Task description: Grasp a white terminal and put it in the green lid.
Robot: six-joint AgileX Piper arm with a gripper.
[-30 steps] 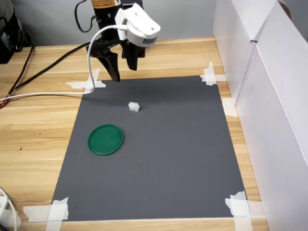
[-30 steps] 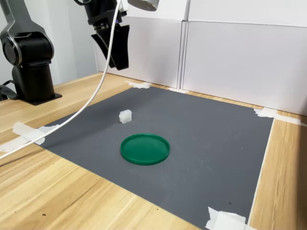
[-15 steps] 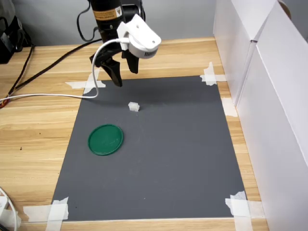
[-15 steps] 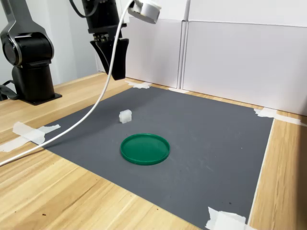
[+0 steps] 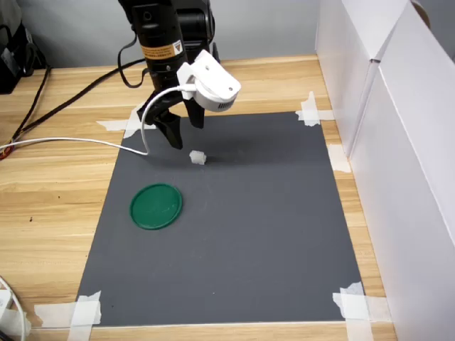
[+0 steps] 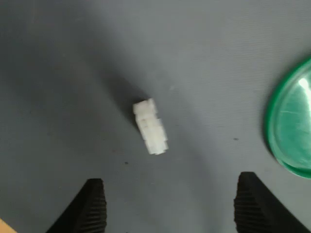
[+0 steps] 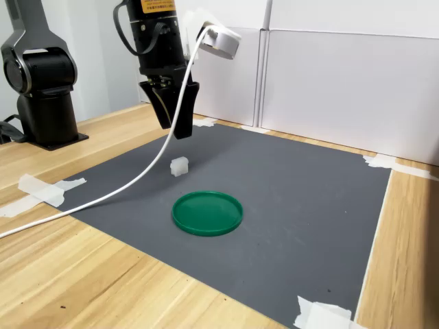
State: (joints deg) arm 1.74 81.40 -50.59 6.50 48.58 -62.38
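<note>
Approach step, grasp not yet made. The gripper (image 5: 183, 131) hung above the dark mat (image 5: 234, 234), jaws spread wide and holding nothing; in the wrist view both fingertips (image 6: 92, 206) showed at the frame edge with bare mat between them. The white terminal (image 5: 197, 157) lay on the mat, free of the fingers, near the mat's far side in the first exterior view and just ahead of the gripper's tips. In the wrist view the terminal (image 6: 151, 126) sat skewed to the line between the fingers, not square to it. The green lid (image 5: 156, 206) lay flat on the mat, apart from the terminal, empty; in the second exterior view the lid (image 7: 207, 212) was nearer the camera than the terminal (image 7: 179, 166). Judgement: next move calls for shifting forward to centre the block between the fingers, probably a wrist turn to meet its flat sides, then descent and closing. Small part; an off-centre close could flick it away.
</note>
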